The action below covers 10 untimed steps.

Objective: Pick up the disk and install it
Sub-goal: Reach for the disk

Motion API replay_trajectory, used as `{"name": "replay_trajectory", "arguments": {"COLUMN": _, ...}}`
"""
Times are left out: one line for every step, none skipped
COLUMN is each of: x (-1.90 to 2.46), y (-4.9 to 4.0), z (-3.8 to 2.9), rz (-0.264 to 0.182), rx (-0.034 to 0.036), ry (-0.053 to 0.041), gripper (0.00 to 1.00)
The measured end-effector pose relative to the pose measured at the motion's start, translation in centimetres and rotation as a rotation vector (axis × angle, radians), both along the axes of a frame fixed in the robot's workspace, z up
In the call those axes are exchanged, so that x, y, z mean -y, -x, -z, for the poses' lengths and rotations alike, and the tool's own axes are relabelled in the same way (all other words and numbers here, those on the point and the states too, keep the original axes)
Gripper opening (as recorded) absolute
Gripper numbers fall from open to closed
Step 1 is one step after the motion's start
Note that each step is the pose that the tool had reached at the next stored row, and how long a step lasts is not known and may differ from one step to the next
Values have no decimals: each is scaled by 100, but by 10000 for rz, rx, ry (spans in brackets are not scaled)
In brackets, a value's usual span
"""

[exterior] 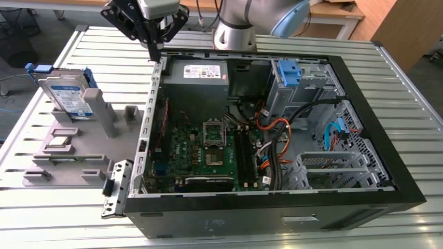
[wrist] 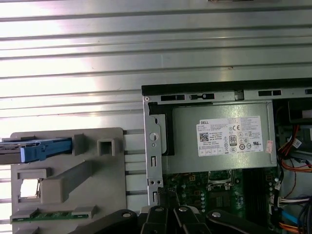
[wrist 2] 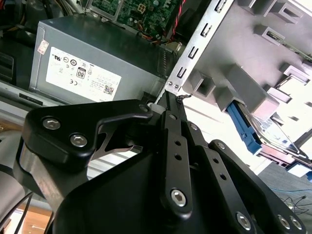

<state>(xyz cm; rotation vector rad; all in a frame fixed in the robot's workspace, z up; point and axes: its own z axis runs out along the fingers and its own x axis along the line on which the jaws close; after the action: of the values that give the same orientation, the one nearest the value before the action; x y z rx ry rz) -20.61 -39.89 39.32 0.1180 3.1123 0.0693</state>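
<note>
Nearest in the exterior view, the open computer case (exterior: 277,207) lies on the slatted table (exterior: 69,218). Toward the exterior view's left, the disk (exterior: 69,96) stands on edge in a grey holder (exterior: 104,119) — just a narrow strip separates holder and case wall. Farther back, the gripper (exterior: 155,56), pinched together on nothing, hangs at the case's corner rim beside the power supply (exterior: 197,78).

A white printed label (wrist: 233,136) stands on the power supply (wrist: 187,146), a blue-and-white one on the disk (exterior: 67,92).

Robotics lab bench.
An opened computer case (exterior: 277,213) lies on a slatted metal table (exterior: 62,220); wooden desks (exterior: 335,11) stand behind.
</note>
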Motion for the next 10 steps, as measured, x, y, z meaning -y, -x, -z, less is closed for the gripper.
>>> {"name": "replay_trajectory", "arguments": {"x": 0, "y": 2, "z": 0, "rz": 0, "rx": 0, "ry": 0, "gripper": 10}}
{"name": "replay_trajectory", "arguments": {"x": 0, "y": 6, "z": 0, "rz": 0, "rx": 0, "ry": 0, "gripper": 10}}
{"name": "replay_trajectory", "arguments": {"x": 0, "y": 9, "z": 0, "rz": 0, "rx": 1, "ry": -1, "gripper": 10}}
{"name": "replay_trajectory", "arguments": {"x": 0, "y": 11, "z": 0, "rz": 0, "rx": 1, "ry": -1, "gripper": 10}}
{"name": "replay_trajectory", "arguments": {"x": 0, "y": 11, "z": 0, "rz": -1, "rx": 1, "ry": -1, "gripper": 10}}
{"name": "replay_trajectory", "arguments": {"x": 0, "y": 14, "z": 0, "rz": -1, "rx": 0, "ry": -1, "gripper": 10}}
{"name": "replay_trajectory", "arguments": {"x": 0, "y": 22, "z": 0, "rz": 0, "rx": 0, "ry": 0, "gripper": 10}}
{"name": "replay_trajectory", "arguments": {"x": 0, "y": 24, "z": 0, "rz": 0, "rx": 0, "ry": 0, "gripper": 10}}
{"name": "replay_trajectory", "arguments": {"x": 0, "y": 26, "z": 0, "rz": 0, "rx": 0, "ry": -1, "gripper": 10}}
{"name": "replay_trajectory", "arguments": {"x": 0, "y": 28, "z": 0, "rz": 0, "rx": 0, "ry": -1, "gripper": 10}}
